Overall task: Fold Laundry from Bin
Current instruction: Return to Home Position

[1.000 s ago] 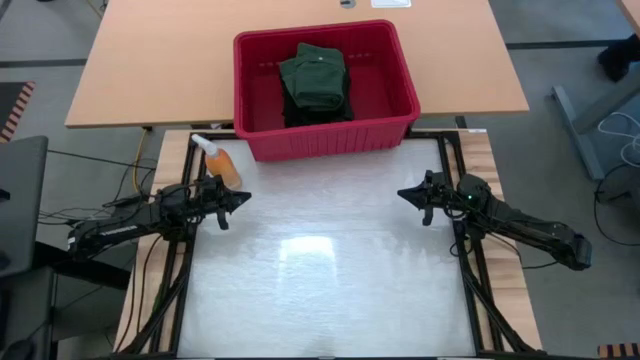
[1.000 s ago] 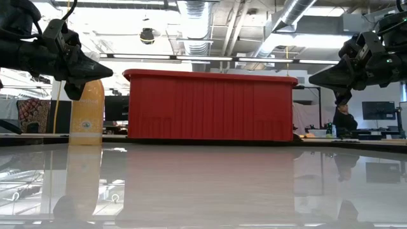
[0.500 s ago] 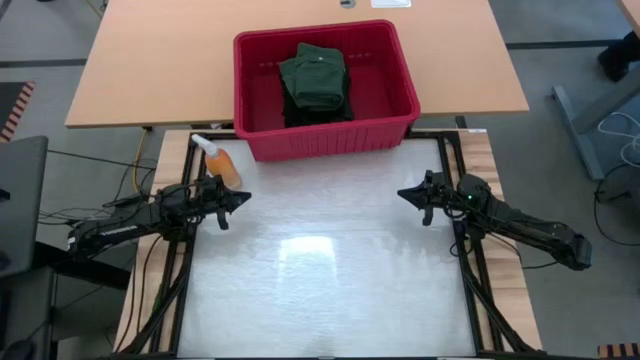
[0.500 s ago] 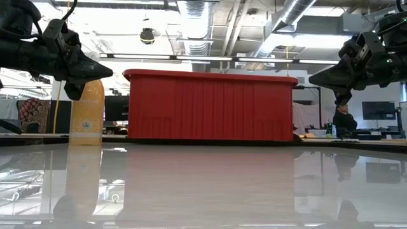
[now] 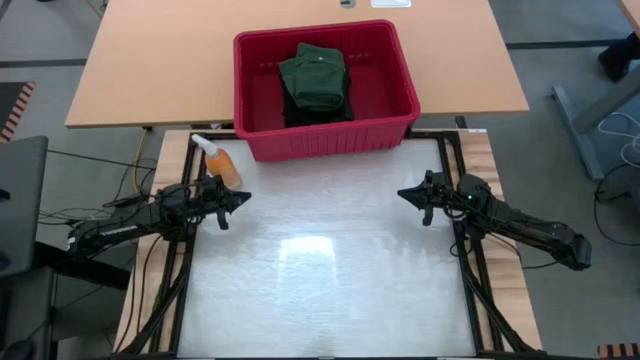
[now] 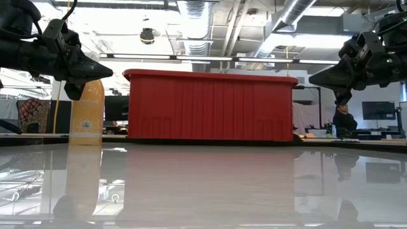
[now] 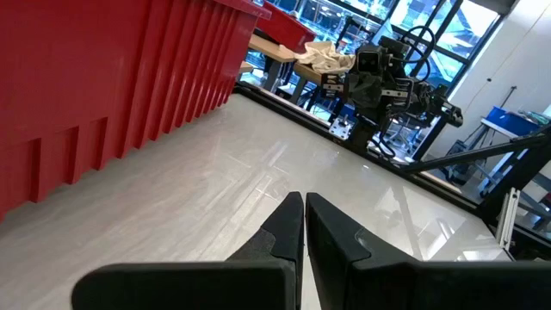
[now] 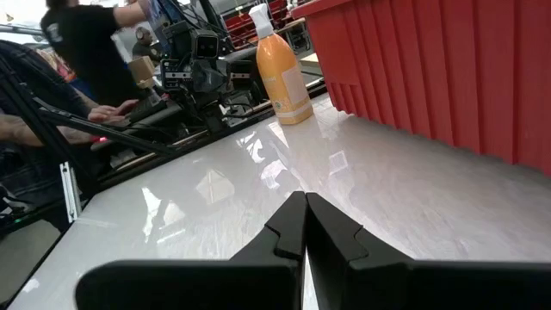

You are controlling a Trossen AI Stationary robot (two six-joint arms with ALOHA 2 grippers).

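One glossy tabletop, bin, ducted ceiling

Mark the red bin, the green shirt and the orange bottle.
red bin (image 5: 330, 142): high view, on the outer wall facing the arms.
green shirt (image 5: 315, 80): high view, middle of its folded top face.
orange bottle (image 5: 226, 166): high view, on its orange body.

My high cam hangs over the table, looking straight down on both arms and the bin. Low cam sits at tabletop height, facing the bin's long side and the room behind. My wrist cams ride low: one looks past the left gripper toward the right arm, the other past the right gripper toward the bottle. Both catch the bin wall.
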